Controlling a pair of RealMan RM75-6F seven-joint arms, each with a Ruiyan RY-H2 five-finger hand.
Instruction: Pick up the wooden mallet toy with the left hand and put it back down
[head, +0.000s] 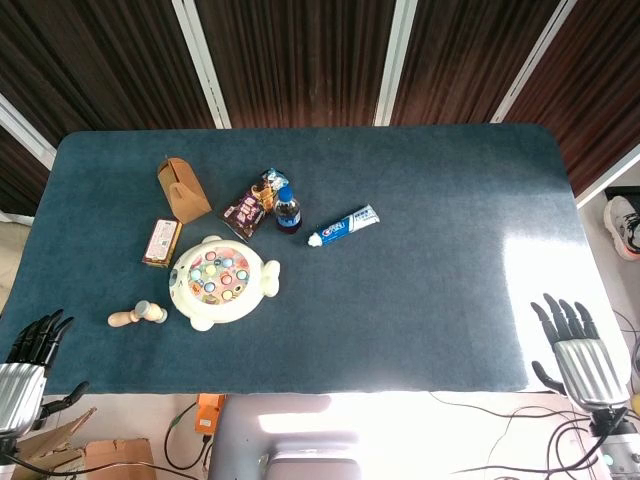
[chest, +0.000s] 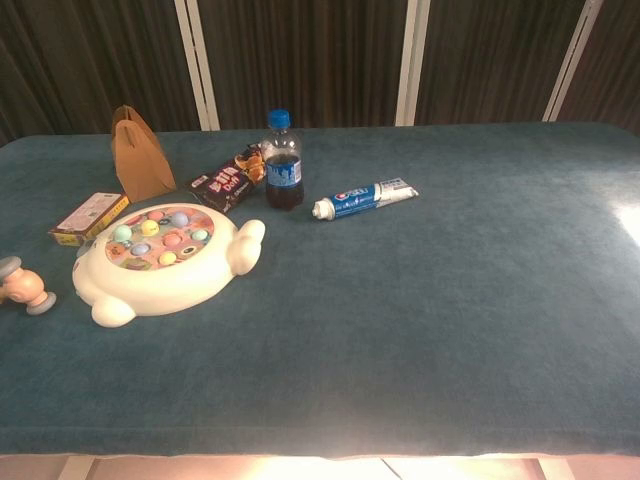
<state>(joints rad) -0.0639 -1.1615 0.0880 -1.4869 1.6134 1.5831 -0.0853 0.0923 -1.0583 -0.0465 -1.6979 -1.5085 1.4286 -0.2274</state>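
Note:
The wooden mallet toy (head: 137, 315) lies flat on the blue table, just left of the white game board; in the chest view the mallet (chest: 22, 285) shows at the far left edge. My left hand (head: 24, 368) hangs off the table's front left corner, well clear of the mallet, fingers spread and empty. My right hand (head: 577, 349) sits at the front right edge, fingers apart, holding nothing. Neither hand appears in the chest view.
A white fish-shaped game board (head: 219, 281) lies beside the mallet. Behind it are a yellow box (head: 161, 242), a brown paper bag (head: 182, 190), a snack packet (head: 250, 206), a cola bottle (head: 287, 210) and a toothpaste tube (head: 343, 226).

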